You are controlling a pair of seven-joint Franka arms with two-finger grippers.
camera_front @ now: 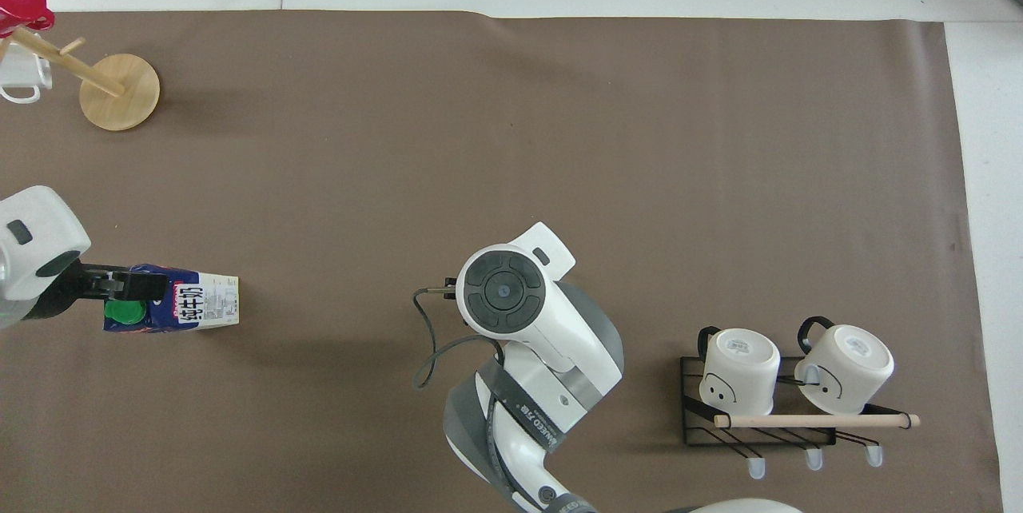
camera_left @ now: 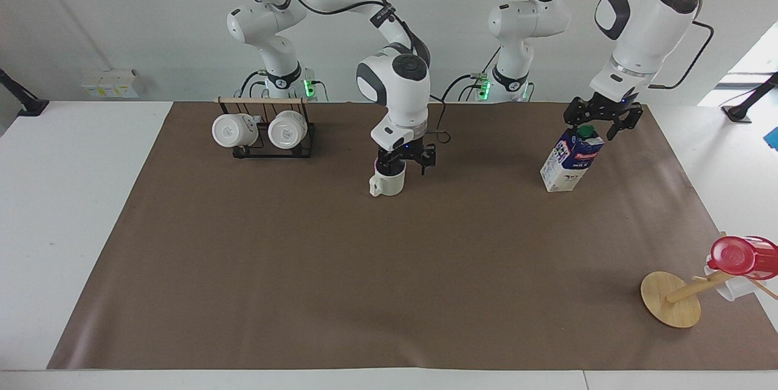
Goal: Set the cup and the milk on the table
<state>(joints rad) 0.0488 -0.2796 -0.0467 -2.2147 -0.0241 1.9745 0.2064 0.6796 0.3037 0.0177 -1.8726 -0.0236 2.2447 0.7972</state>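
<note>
While spread over the cup (camera_left: 387, 183) mid-surface (camera_left: 364, 268), right hand (camera_left: 406, 162) grips nothing; left hand (camera_left: 594, 121), also spread, straddles the milk (camera_left: 571, 159) cap.

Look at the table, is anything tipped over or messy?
Nothing is spilled. The cup and the milk both stand upright on the table. The wooden mug tree, toward the left arm's end, stands upright too, its red cup still on it.

Cup (camera_left: 387, 182) and milk (camera_left: 570, 162) on table (camera_left: 73, 208), well apart
</note>
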